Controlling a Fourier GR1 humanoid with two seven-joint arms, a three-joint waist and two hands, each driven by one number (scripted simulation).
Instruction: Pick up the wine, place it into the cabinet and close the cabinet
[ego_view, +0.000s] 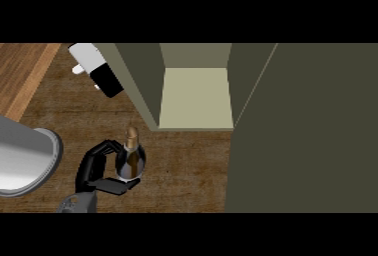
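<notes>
The robot's left hand (100, 172) curls its fingers round the upright wine bottle (131, 159) on the bench (184, 165), just near and left of the open cabinet (196, 97), so it can be lifted inside; no right hand shows

Wine bottle (131, 160) in left hand (100, 170) on counter (184, 165), before open cabinet (196, 97), door (303, 130) at right

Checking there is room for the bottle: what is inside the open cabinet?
The cabinet shows only a bare pale shelf floor and back wall. Its open door hides whatever lies to the right.
</notes>
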